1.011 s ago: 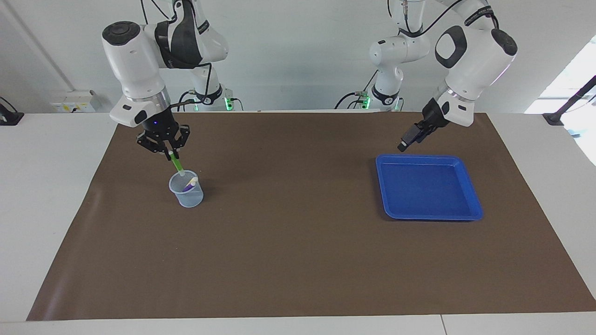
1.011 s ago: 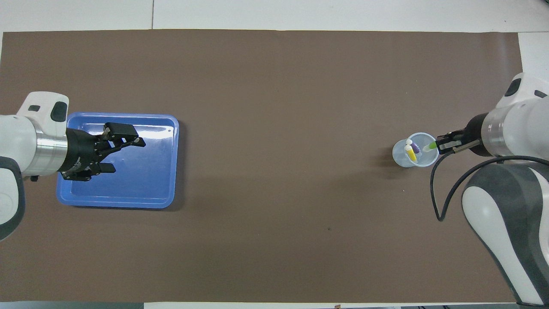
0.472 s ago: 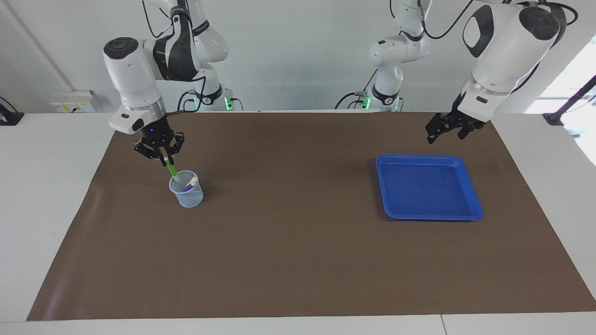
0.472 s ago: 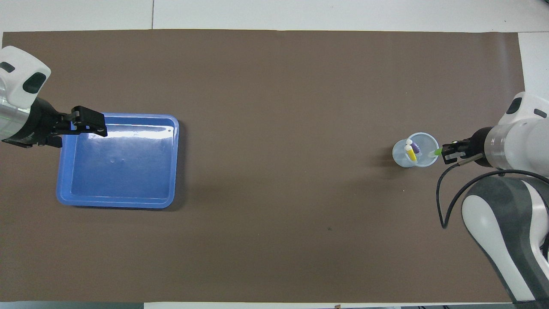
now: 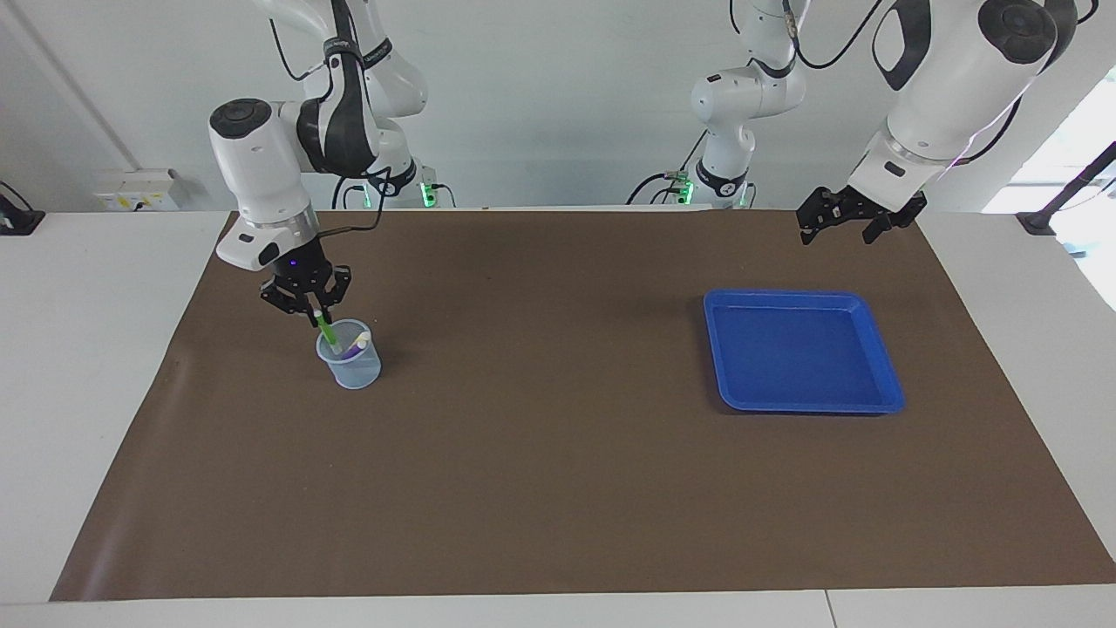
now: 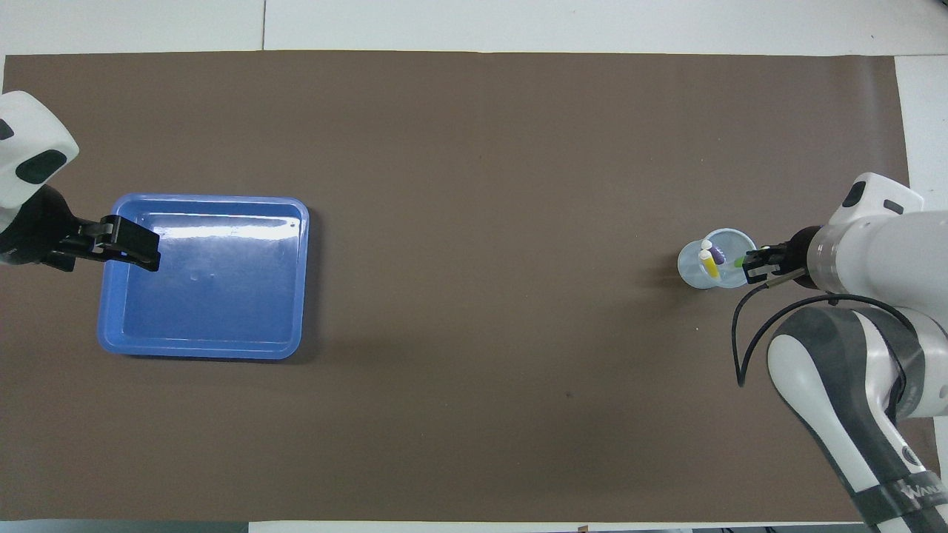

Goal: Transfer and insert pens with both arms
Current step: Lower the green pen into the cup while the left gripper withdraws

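On the brown paper-covered worktop (image 5: 558, 488), a shallow blue plastic tray (image 5: 881, 403) sits toward the left arm's end. Toward the right arm's end stands a small clear plastic cup (image 5: 350, 365) holding a yellow marker pen (image 6: 710, 265) and a purple marker pen (image 5: 355, 348). The right claw (image 5: 316, 312) hangs over the cup's rim, pinched tight on a green marker pen (image 5: 328, 333) whose lower end dips into the cup. The left claw (image 5: 844, 223), spread wide, hovers high over the blue tray.
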Controlling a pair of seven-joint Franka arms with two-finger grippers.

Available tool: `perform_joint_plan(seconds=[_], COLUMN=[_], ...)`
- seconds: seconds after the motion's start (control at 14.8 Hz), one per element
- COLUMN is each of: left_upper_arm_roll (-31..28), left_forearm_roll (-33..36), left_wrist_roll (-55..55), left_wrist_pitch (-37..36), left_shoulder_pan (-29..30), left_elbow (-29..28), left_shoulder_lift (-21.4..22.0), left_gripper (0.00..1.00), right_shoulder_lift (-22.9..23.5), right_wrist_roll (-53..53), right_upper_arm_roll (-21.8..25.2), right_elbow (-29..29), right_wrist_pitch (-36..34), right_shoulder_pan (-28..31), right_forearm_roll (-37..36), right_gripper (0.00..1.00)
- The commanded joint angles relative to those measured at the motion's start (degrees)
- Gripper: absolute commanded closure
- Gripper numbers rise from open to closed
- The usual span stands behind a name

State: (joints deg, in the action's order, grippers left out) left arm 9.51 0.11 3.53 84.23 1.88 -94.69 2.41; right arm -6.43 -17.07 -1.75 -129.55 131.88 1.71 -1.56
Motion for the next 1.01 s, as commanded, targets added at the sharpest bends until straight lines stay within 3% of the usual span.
perform_joint_plan(seconds=[0.0,0.2,0.27,0.34,0.4,0.47,0.94], left_upper_arm_roll=[-2.66,-6.25,-6.70,-6.70,-6.70,-6.70,-6.35], left_forearm_roll=[-0.80,-4.32,-4.06,-4.06,-3.97,-3.89,-1.16], left_wrist_roll=[-0.55,0.95,1.04,1.04,0.86,0.69,0.07], left_wrist_pitch=[4.09,-0.27,-1.34,-1.44,-1.44,-1.61,0.67], left_shoulder_pan=[-1.88,-4.24,-4.77,-4.87,-4.87,-4.87,-4.78], left_elbow=[-3.23,3.79,4.07,3.38,2.67,2.58,2.49], left_shoulder_lift=[3.21,0.59,0.40,0.66,0.93,0.93,-0.74], left_gripper=[0.00,0.00,0.00,0.00,0.00,0.00,0.00], right_shoulder_lift=[0.54,0.98,0.98,1.25,1.34,1.34,0.38], right_wrist_roll=[0.55,2.04,1.96,1.87,1.87,1.87,1.78], right_upper_arm_roll=[-0.80,-0.80,-0.80,-0.80,-0.80,-0.80,-0.54], right_elbow=[-1.31,-2.28,-2.28,-2.11,-2.02,-1.84,2.46], right_wrist_pitch=[1.97,3.30,3.30,3.30,3.30,3.21,1.81], right_shoulder_pan=[1.02,0.67,0.67,0.75,0.93,1.02,1.37], right_forearm_roll=[-0.03,0.15,0.06,0.06,0.15,0.15,0.15], right_gripper=[1.00,1.00,0.95,0.46,0.12,0.00,0.00])
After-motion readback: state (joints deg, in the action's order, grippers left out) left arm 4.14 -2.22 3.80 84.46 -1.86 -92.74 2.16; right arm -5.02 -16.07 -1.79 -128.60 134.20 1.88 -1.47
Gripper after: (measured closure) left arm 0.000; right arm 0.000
